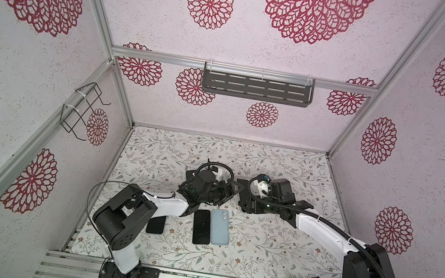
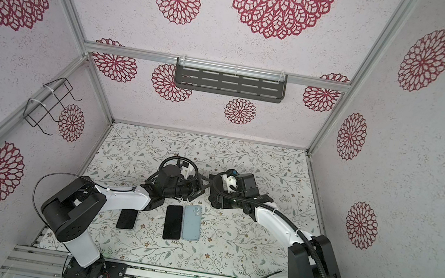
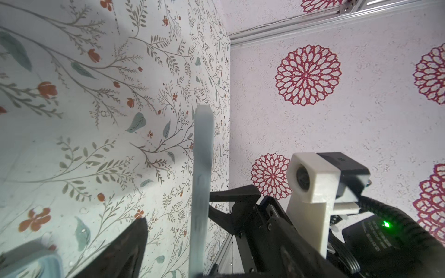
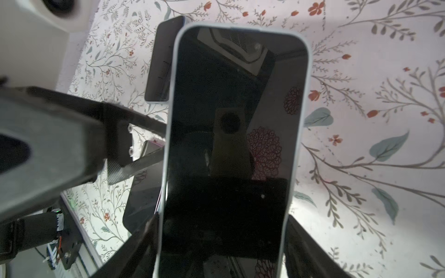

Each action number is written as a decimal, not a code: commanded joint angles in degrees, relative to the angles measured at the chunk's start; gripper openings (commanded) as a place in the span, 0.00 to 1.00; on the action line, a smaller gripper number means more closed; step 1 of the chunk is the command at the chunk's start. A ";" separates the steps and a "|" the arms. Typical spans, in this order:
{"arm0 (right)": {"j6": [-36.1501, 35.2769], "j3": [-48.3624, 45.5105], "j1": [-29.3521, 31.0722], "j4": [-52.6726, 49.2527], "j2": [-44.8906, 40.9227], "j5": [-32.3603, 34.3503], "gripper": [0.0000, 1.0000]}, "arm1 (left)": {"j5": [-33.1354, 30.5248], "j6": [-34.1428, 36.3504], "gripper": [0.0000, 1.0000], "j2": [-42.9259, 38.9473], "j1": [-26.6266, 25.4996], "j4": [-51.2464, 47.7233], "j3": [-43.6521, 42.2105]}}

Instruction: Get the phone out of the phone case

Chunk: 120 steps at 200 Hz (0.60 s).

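Observation:
My right gripper (image 4: 222, 240) is shut on the phone case (image 4: 240, 26), a pale blue rim around the phone (image 4: 236, 108), whose dark screen faces the right wrist camera. One finger presses each long side near one end. In both top views the two grippers meet above the middle of the table, the right gripper (image 1: 242, 196) just right of the left gripper (image 1: 229, 192). The left gripper is open and straddles one long side of the case. In the left wrist view the case edge (image 3: 203, 156) stands between the jaws, clear of the finger (image 3: 127, 248) that shows.
On the floral table (image 1: 274, 244), in front of the grippers, lie a black phone (image 1: 201, 226) and a pale blue phone back or case (image 1: 219, 226), side by side. Another black phone (image 1: 155, 224) lies under the left arm. A dark shelf (image 1: 256, 87) and a wire rack (image 1: 83, 111) hang on the walls.

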 commanded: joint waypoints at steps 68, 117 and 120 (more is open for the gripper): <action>1.40 -2.05 0.35 5.11 -5.76 -6.03 0.34 | 2.52 -2.61 0.54 3.52 0.38 7.21 1.18; 0.96 -2.66 0.46 4.75 -6.39 -6.20 0.32 | 2.76 -2.08 0.36 3.54 0.38 6.17 1.53; 0.94 -2.72 0.44 4.75 -6.40 -6.23 0.32 | 2.81 -2.04 0.35 3.62 0.38 6.11 1.53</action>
